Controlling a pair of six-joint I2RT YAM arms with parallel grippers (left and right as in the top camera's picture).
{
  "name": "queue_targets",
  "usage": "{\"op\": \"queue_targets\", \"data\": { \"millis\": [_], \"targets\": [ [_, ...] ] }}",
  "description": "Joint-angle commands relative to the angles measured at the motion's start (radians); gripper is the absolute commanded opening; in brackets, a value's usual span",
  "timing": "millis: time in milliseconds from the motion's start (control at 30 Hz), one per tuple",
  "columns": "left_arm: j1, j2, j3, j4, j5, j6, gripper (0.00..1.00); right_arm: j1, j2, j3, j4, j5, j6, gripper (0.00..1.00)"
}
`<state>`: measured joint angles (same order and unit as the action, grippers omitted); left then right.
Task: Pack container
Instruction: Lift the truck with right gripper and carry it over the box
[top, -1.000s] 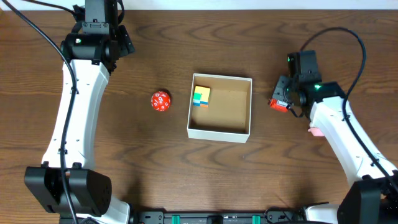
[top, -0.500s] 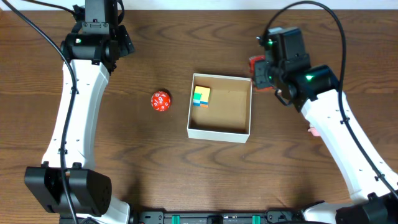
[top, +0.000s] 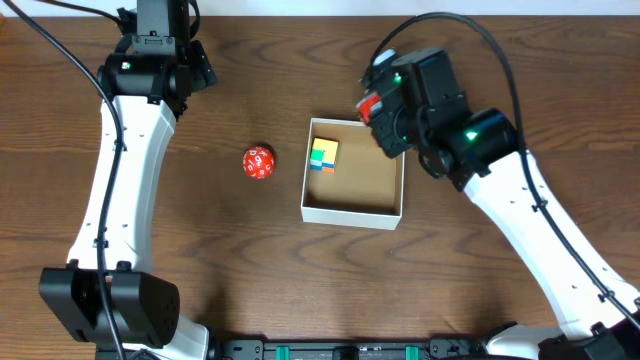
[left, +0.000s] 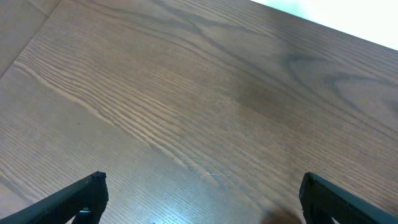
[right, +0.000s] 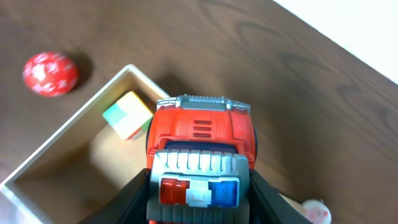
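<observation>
Container, square white-walled cardboard box (top: 352, 212): right tool (right: 200, 186) clamps red toy truck (right: 200, 124); centre over its bare right side, lower, release.

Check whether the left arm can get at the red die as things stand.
Probably yes. The red die lies alone on bare table left of the container, nothing over it. The left gripper has its jaws open and empty, and the right gripper, holding the toy truck, is at the container's far edge.

A robot lab bench: 2 white cabled arms (top: 125, 170) mounted at a wood-grain table (top: 240, 270).
</observation>
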<state>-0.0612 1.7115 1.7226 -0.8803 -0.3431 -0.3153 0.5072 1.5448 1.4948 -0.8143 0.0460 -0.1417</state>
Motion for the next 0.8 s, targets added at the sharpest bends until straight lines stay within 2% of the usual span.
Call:
{"op": "queue_targets", "data": {
  "millis": [0,333,500,767],
  "targets": [
    [0.001,0.011,-0.006,-0.002,-0.009,-0.008,0.98,0.023,0.000,0.021,-0.003,-0.028,-0.105,0.29],
    [0.001,0.011,-0.006,-0.002,-0.009,-0.008,0.98,0.024,0.000,-0.026,-0.019,-0.029,-0.266,0.31],
    [0.001,0.011,-0.006,-0.002,-0.009,-0.008,0.98,0.024,0.011,-0.068,-0.012,-0.088,-0.396,0.34],
    [0.001,0.011,-0.006,-0.002,-0.009,-0.008,0.98,0.024,0.084,-0.096,-0.005,-0.089,-0.466,0.35]
  ]
}}
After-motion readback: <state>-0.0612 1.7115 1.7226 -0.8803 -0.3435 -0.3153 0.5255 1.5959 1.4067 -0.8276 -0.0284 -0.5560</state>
